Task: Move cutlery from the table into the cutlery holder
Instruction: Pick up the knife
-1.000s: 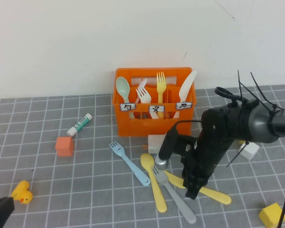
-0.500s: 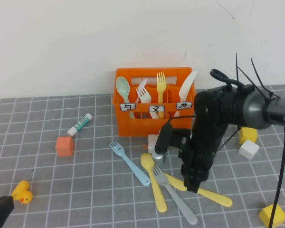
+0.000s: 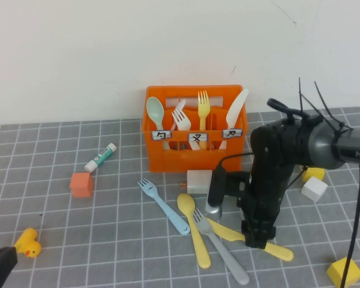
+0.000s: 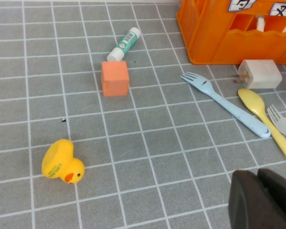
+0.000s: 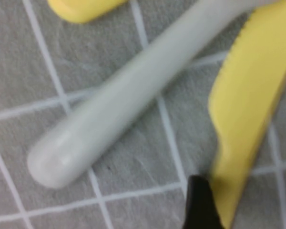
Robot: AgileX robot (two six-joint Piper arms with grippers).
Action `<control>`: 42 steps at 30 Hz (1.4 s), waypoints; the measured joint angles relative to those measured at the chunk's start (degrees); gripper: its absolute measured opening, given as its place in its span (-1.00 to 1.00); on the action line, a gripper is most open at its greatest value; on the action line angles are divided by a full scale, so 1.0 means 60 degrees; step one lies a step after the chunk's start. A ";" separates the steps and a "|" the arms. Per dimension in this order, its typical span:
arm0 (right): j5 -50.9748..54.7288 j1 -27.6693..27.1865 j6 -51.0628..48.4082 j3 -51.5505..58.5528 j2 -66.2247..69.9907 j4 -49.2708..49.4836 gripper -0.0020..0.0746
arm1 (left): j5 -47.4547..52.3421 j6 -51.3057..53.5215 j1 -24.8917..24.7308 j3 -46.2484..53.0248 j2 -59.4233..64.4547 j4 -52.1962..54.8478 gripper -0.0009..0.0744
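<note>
Right gripper [image 3: 256,239] is down at the yellow knife [image 3: 275,249]; finger spread unclear. Left gripper [image 4: 262,200] is sitting closed, parked. Next: clamp knife, carry to orange holder [image 3: 195,157].

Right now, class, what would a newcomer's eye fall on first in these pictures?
The bright orange cutlery holder stands at the back against the wall, cutlery upright inside. In front of it the right claw is down on a yellow knife among the loose cutlery, while the left claw sits raised, near the yellow duck.

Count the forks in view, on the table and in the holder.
4. Light blue fork and grey fork lie on the table; white fork and yellow fork stand in the orange holder. Others may be hidden.
</note>
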 joint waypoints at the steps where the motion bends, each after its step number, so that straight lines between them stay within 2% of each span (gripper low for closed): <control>1: -0.0027 0.0000 -0.0040 0.0000 0.0052 0.0141 0.10 | 0.0000 0.0000 0.0000 0.0000 0.0000 0.0000 -0.98; 15: 0.0141 -0.0069 0.0066 -0.0226 0.0532 0.0558 0.09 | 0.0000 0.0014 0.0000 0.0000 0.0000 0.0000 -0.98; 18: 0.0141 -0.0101 0.0320 -0.0329 0.0645 0.0540 -0.09 | 0.0000 0.0014 0.0000 0.0000 0.0000 0.0000 -0.98; 23: -0.0054 -0.0184 0.0709 -0.0370 0.0666 0.0499 -0.66 | 0.0000 0.0014 0.0000 0.0000 0.0000 0.0000 -0.98; 32: -0.0312 -0.0184 0.1070 -0.0224 0.0242 0.0628 -0.65 | -0.0008 0.0014 0.0000 0.0000 0.0000 0.0000 -0.98; 42: -0.0487 -0.0072 0.0852 0.0023 -0.1415 0.2201 -0.65 | -0.0008 0.0014 0.0000 0.0000 0.0000 -0.0113 -0.98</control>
